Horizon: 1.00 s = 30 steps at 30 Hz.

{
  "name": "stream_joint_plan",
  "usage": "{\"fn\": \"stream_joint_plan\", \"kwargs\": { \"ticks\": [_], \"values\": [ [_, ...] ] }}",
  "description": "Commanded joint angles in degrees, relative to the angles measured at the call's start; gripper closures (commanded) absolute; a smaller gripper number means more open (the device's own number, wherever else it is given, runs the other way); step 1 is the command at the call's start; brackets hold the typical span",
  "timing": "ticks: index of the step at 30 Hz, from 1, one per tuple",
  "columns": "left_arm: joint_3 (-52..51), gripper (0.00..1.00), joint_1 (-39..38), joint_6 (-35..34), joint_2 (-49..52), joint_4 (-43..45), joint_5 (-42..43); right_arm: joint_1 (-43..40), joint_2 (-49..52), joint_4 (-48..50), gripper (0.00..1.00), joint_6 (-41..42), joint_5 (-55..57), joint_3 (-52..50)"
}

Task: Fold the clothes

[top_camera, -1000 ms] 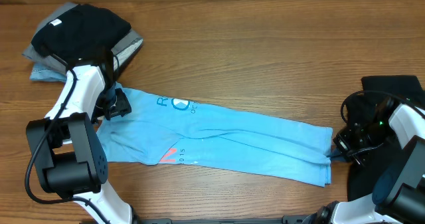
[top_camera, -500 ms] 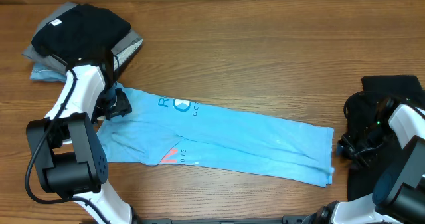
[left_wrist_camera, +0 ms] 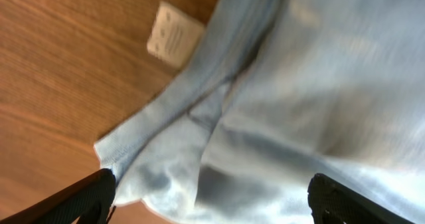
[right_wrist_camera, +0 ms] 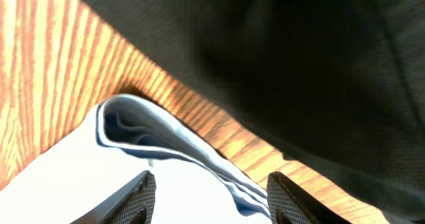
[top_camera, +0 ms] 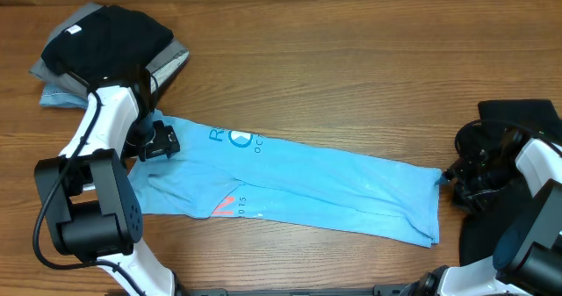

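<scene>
A sky-blue T-shirt (top_camera: pixel 307 186), folded into a long strip, lies flat, slanting from centre-left to lower right; folded dark garments (top_camera: pixel 105 41) sit upper left.

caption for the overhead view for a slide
Left claw and right claw, open, at opposite ends of a blue T-shirt on the table

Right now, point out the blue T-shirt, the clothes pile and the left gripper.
blue T-shirt (top_camera: pixel 334 186), overhead view, middle of the fabric
clothes pile (top_camera: pixel 105 41), overhead view, black top garment
left gripper (top_camera: pixel 169 142), overhead view, between its fingertips
</scene>
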Motion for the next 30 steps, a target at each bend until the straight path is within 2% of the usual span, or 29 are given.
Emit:
{"fn": "stream_joint_plan", "kwargs": {
  "ticks": [1,8,10,12,17,21,30],
  "values": [
    [3.56,0.05,0.96,1.27,0.28,-2.01,1.11,-0.09,-0.37,0.66,0.41,-1.68,-1.75,-2.01],
    [8.46,0.03,2.56,2.34,0.28,-5.03,3.52,-0.09,0.07,7.54,0.41,-0.13,-4.00,-9.42],
    [8.50,0.03,2.62,2.38,0.28,-4.79,3.93,-0.09,0.24,10.12,0.54,-0.20,-4.02,-11.34],
    [8.50,0.03,2.62,2.38,0.28,-4.79,3.93,-0.09,0.24,13.20,0.72,-0.35,-3.98,-12.68],
    [8.50,0.03,2.62,2.38,0.28,-4.79,3.91,-0.11,0.24,18.36,0.89,-0.11,-4.00,-12.87],
    [8.50,0.03,2.62,2.38,0.28,-4.83,3.91,-0.09,0.24,22.82,0.96,-0.09,-4.31,-12.87],
    [8.50,0.03,2.62,2.32,0.28,-4.09,3.91,-0.09,0.24,42.45,0.94,4.22,-9.22,-12.81]
  ]
}}
